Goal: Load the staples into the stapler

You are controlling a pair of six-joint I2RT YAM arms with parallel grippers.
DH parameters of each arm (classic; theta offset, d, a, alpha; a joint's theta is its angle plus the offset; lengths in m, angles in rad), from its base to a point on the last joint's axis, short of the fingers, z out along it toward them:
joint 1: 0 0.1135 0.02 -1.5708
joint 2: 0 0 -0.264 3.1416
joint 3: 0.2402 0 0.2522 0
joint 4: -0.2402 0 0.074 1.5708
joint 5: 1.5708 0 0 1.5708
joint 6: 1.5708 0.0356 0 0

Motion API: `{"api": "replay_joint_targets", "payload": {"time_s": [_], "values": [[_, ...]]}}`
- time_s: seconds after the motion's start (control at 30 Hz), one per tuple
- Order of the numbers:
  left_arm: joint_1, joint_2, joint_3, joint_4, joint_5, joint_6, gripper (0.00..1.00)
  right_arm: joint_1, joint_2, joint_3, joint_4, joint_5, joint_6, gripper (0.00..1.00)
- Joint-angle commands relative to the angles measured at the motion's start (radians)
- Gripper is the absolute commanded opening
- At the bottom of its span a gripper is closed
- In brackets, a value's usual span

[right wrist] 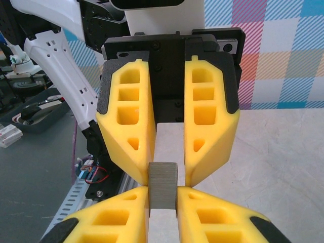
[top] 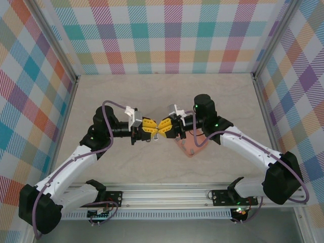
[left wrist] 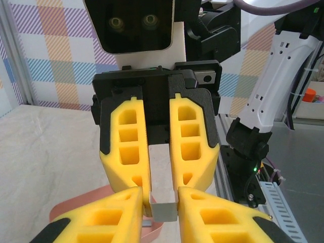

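The staples (right wrist: 163,185) sit as one short, ribbed grey strip right at the fingertips of both grippers, which meet tip to tip.

The pale table (top: 167,96) lies below both grippers. The left arm (top: 76,162) and the right arm (top: 248,144) reach inward from their bases, so that their yellow fingers point straight at each other.

A salmon-pink tray (top: 191,148) lies on the table under the right gripper's body, behind its fingertips. In the left wrist view, part of it shows below and to one side of the left fingers.

The right gripper (right wrist: 162,202) has its jaws drawn close together and clamped on the strip, with a pad against each of the strip's long sides.

The left gripper (left wrist: 161,207) faces it, with its fingertips set on either side of the strip's free end and very little room left. From the right wrist view one pad looks against the strip. I cannot tell whether the other is pressing on it or is just clear of it.

The strip stands out past the right fingertips into the gap between the left ones.
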Motion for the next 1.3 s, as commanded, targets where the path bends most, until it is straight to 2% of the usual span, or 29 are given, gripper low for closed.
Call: {"api": "replay_joint_targets", "payload": {"time_s": [0.0, 0.3, 0.63, 0.87, 1.0, 1.1, 1.17, 1.27], "values": [[-0.012, 0.005, 0.023, 0.007, 0.037, 0.014, 0.22, -0.004, -0.018, 0.018, 0.004, -0.038, -0.025, 0.20], [-0.015, 0.024, 0.039, -0.016, 0.073, 0.024, 0.13, -0.005, -0.017, 0.018, 0.016, -0.039, -0.020, 0.21], [-0.020, 0.036, 0.049, -0.030, 0.080, 0.029, 0.12, -0.004, -0.015, 0.016, 0.016, -0.043, -0.017, 0.21], [-0.023, 0.037, 0.074, -0.087, 0.075, 0.054, 0.08, -0.004, -0.018, 0.012, 0.006, -0.014, -0.013, 0.22], [-0.023, 0.046, 0.116, -0.182, 0.046, 0.069, 0.07, -0.006, -0.038, -0.020, 0.025, 0.062, 0.029, 0.36], [-0.025, 0.057, 0.150, -0.267, 0.019, 0.077, 0.06, -0.006, -0.080, -0.076, 0.066, 0.167, 0.069, 0.38], [-0.025, 0.066, 0.170, -0.318, -0.044, 0.057, 0.06, -0.007, -0.116, -0.117, 0.088, 0.250, 0.097, 0.43], [-0.026, 0.086, 0.194, -0.390, -0.164, -0.002, 0.07, -0.010, -0.163, -0.174, 0.102, 0.382, 0.147, 0.44]]}}
